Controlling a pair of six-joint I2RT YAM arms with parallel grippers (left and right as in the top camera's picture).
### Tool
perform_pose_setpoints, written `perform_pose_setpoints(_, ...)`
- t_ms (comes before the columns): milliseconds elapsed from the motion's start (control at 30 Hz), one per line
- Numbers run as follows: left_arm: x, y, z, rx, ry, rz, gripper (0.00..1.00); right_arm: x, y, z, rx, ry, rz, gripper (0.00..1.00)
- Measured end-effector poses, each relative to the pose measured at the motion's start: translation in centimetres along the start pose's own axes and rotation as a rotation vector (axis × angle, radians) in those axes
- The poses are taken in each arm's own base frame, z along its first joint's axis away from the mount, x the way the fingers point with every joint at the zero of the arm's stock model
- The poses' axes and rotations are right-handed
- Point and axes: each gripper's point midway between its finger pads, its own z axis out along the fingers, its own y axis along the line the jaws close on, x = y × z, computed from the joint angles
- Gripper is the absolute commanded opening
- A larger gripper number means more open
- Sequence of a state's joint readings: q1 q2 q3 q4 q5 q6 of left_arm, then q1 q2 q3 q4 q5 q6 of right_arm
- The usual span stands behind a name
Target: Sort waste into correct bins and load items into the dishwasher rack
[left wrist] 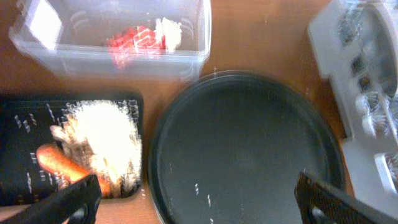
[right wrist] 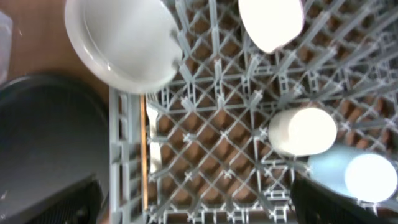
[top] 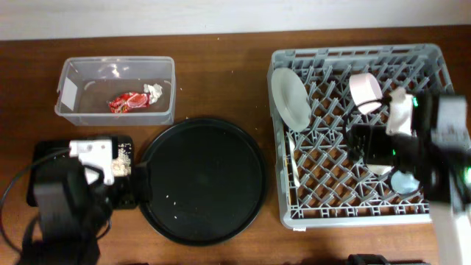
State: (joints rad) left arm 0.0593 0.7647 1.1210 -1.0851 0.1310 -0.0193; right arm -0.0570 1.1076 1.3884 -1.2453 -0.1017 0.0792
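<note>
Left claw: my left gripper (left wrist: pixel 199 205) is spread wide and empty, over the near rim of the large round black tray (left wrist: pixel 242 124).
Around it: at 9 o'clock the shallow black rectangular tray (left wrist: pixel 18 118) holds the pale rice-like crumbs (left wrist: pixel 102 134) and the orange carrot (left wrist: pixel 59 163). At 11 o'clock the clear plastic rectangular tub (left wrist: pixel 74 59) holds the red crinkled snack wrapper (left wrist: pixel 137 42) and the small white crumpled paper (left wrist: pixel 168 31).
Right claw: my right gripper (right wrist: pixel 199 205) is also spread and holds nothing, high over the lattice of the large square grey plastic dishwasher rack (right wrist: pixel 124 162).
Rack load: the cream cup (right wrist: pixel 303 130) is at 2 o'clock and the small light-blue cup (right wrist: pixel 364 177) at 3 o'clock, near my right finger. The pink bowl (right wrist: pixel 270 22) is at 12, the pale grey-white round plate (right wrist: pixel 121 43) at 11, and the thin wooden chopstick (right wrist: pixel 143 155) lies along the left wall.
Progress: I judge the sorting nearly done.
Risk, left: the few pale specks on the round tray look too fine to pinch, and a sweep could scatter them onto the table. A drift towards 9 o'clock could nudge the shallow tray and spill rice.
Risk, right: a sideways reach-in could clip the blue cup or topple the cream one. I'd reach straight down.
</note>
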Motion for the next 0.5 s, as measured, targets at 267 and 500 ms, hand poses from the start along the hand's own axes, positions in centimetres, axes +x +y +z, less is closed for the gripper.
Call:
perform_pose_setpoints(267, 3.5, -0.4, -3.1, 0.005, -0.178, 0.043, 0.99, 7.6, -1.2, -1.3, 0.029, -0.166, -0.013, 0.99)
perform_pose_setpoints(500, 4.5, -0.4, -2.9, 0.005, -0.137, 0.038, 0.99, 7.6, -1.2, -1.3, 0.029, -0.165, -0.013, 0.99)
